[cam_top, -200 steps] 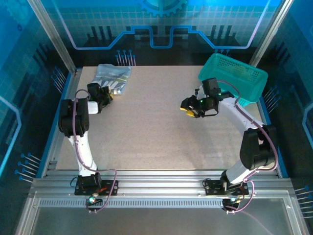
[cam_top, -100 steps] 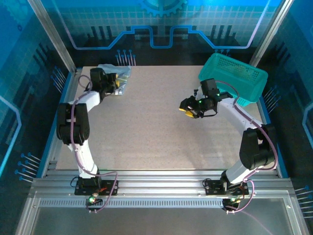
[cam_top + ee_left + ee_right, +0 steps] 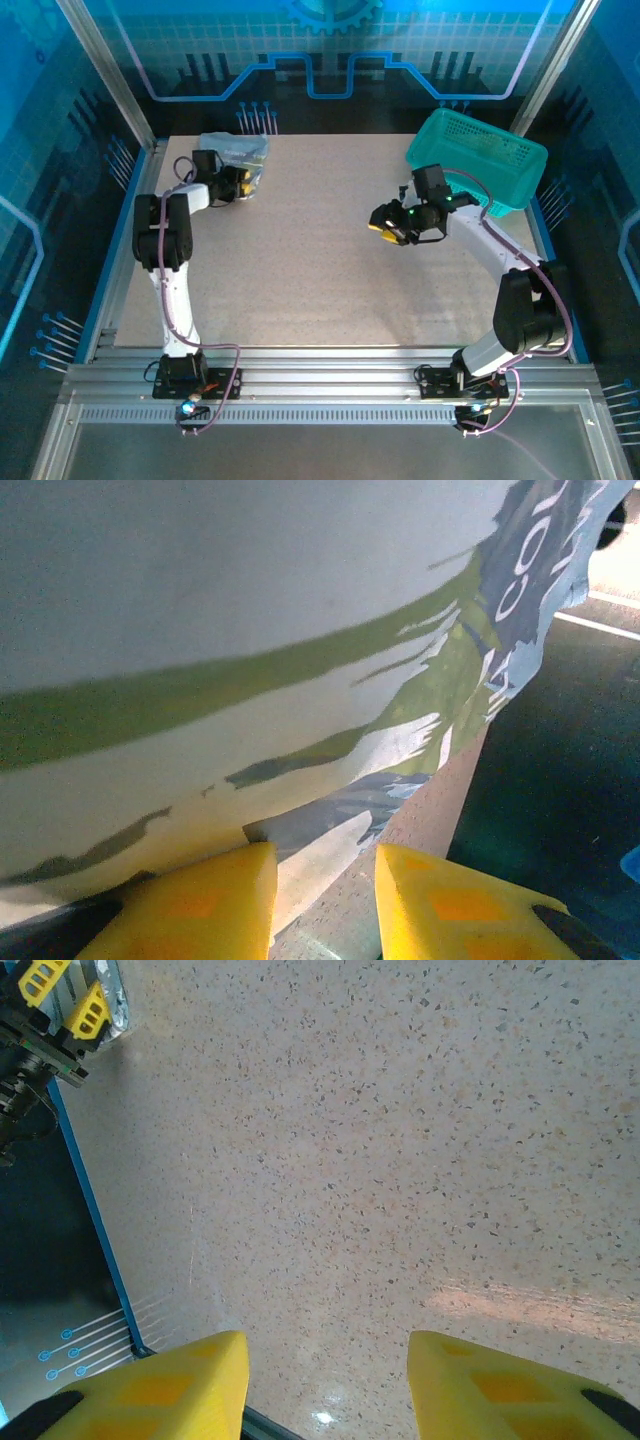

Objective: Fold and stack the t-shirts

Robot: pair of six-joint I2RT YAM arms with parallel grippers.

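The t-shirts (image 3: 232, 152) lie as a crumpled pale grey-blue bundle at the far left corner of the table. In the left wrist view the t-shirts (image 3: 250, 630) hang close overhead, with white lettering at the upper right. My left gripper (image 3: 239, 185) sits at the bundle's near right edge. Its yellow fingertips (image 3: 205, 890) stand apart, one tucked under the fabric's edge, with table and a strip of cloth showing in the gap of the left gripper (image 3: 325, 865). My right gripper (image 3: 384, 224) hovers open over bare table right of centre, and nothing sits between the fingers of the right gripper (image 3: 325, 1355).
A teal mesh basket (image 3: 525, 180) stands tilted at the far right corner, behind my right arm. A blue rim (image 3: 125, 250) borders the table's left side. The speckled tabletop (image 3: 320, 260) stretches between the two arms.
My left gripper swung up to the shirt bundle, then shifted right and slightly nearer along its edge, its fingers narrowing a little. The right arm has hardly moved.
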